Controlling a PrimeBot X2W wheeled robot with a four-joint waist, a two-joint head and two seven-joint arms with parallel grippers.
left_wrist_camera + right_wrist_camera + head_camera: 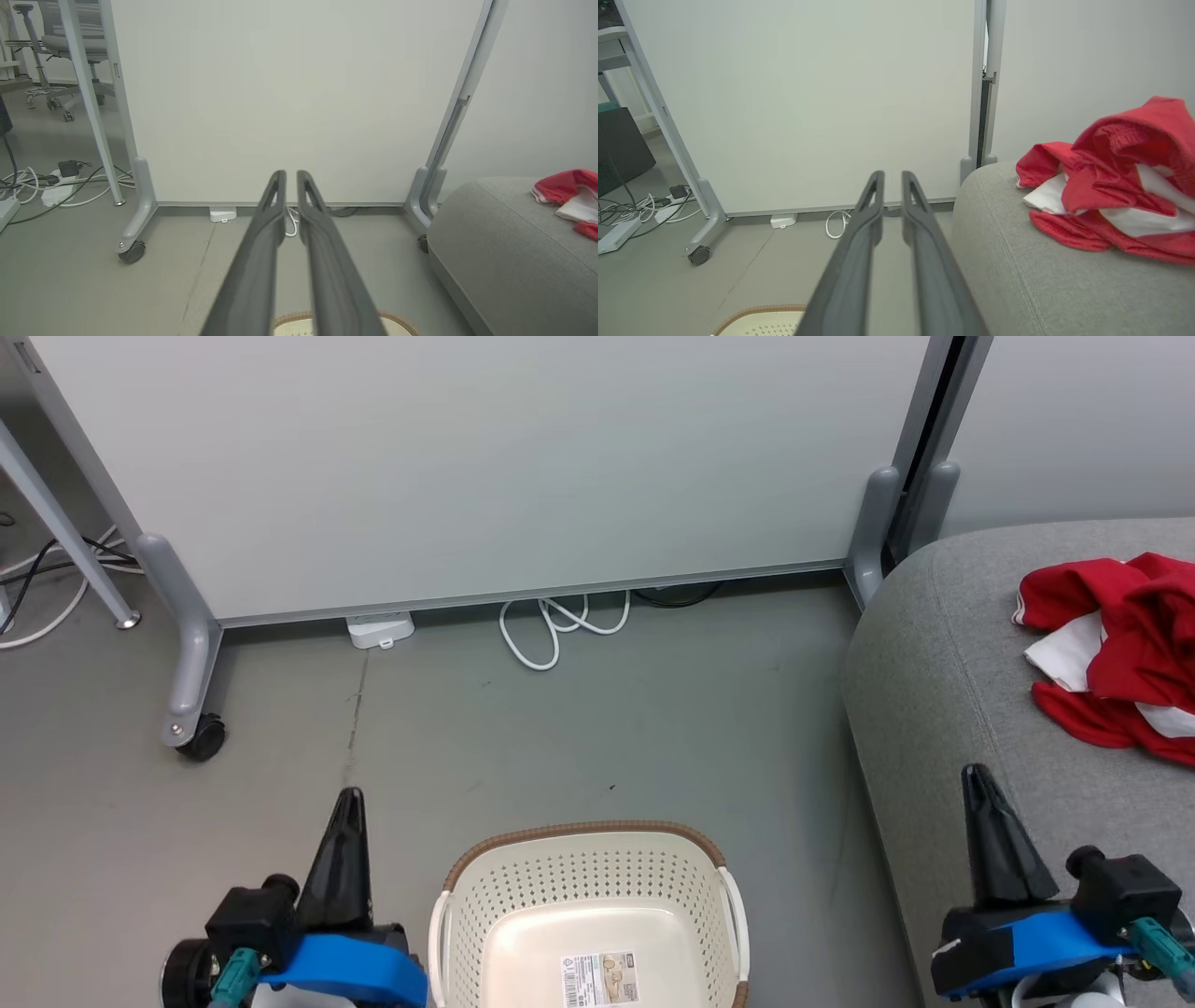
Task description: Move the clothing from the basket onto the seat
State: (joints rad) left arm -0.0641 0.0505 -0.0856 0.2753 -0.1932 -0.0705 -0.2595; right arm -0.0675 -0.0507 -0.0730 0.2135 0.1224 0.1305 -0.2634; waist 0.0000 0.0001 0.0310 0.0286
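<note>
The clothing (1134,616) lies crumpled on the grey seat (934,663) at the right, red with white panels; it also shows in the right wrist view (1111,196) and the left wrist view (567,186). The cream basket (583,828) stands on the floor at the bottom centre, holding nothing but its barcode label. My left gripper (350,798) hangs left of the basket, its fingers a narrow gap apart (291,175) with nothing between them. My right gripper (976,773) is over the seat's front left corner, near the clothing, fingers also slightly apart (893,175) and empty.
A large pale partition panel (485,467) on castor feet (201,737) stands behind the basket. A white cable loop (551,625) and a power strip (380,629) lie at its base. More cables (56,186) and an office chair (60,46) are far left.
</note>
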